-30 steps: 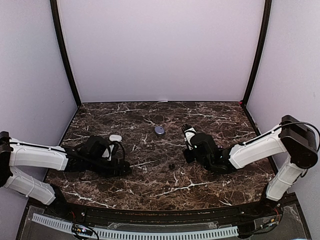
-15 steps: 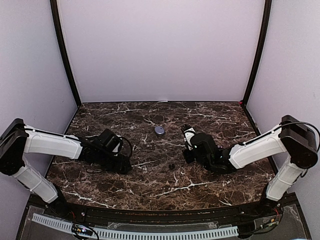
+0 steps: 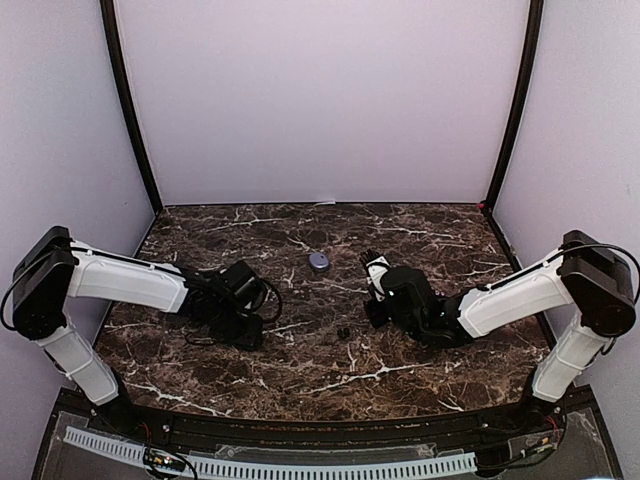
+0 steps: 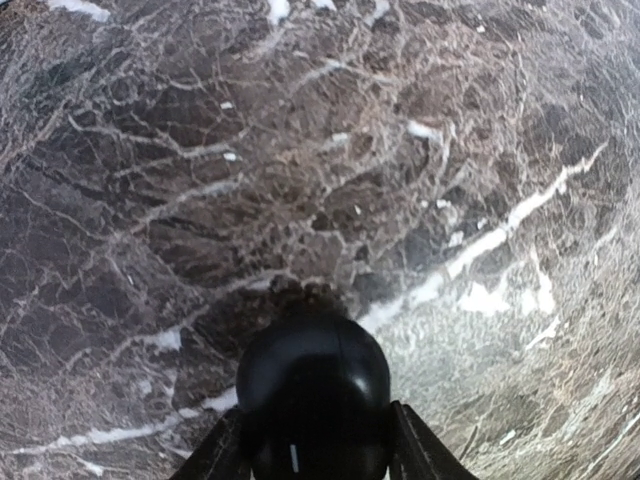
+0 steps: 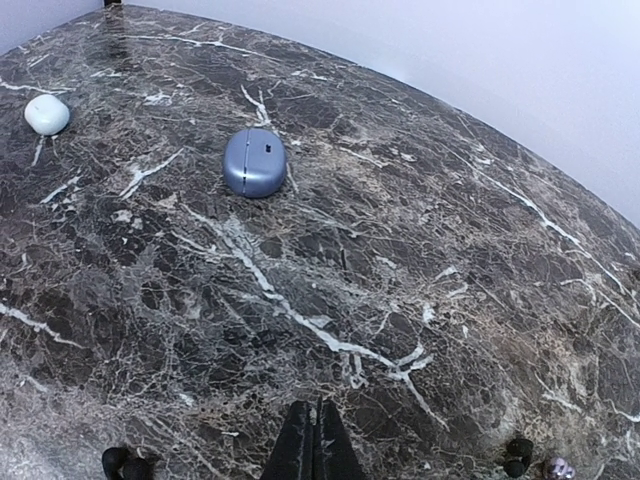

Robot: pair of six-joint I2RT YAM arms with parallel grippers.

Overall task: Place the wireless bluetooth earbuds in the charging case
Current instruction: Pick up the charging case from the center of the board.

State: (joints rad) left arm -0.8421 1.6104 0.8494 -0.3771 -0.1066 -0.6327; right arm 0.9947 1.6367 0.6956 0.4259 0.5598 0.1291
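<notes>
Left jaws grasp the black case (image 4: 313, 395); right jaws clenched, blue case (image 5: 254, 162) lying well ahead.

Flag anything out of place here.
Earbuds lie loose on the marble, outside any case: a black earbud between the arms, a second black bud and a purple bud beside the right fingers. The blue case is shut. Left fingers clasp a black case.

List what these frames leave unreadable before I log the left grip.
- Left wrist view: bottom edge cuts off the black case and the fingers; contact unclear.
- Top view: left arm hides the white case.
- Right wrist view: earbuds at the bottom edge, too small to count.
</notes>
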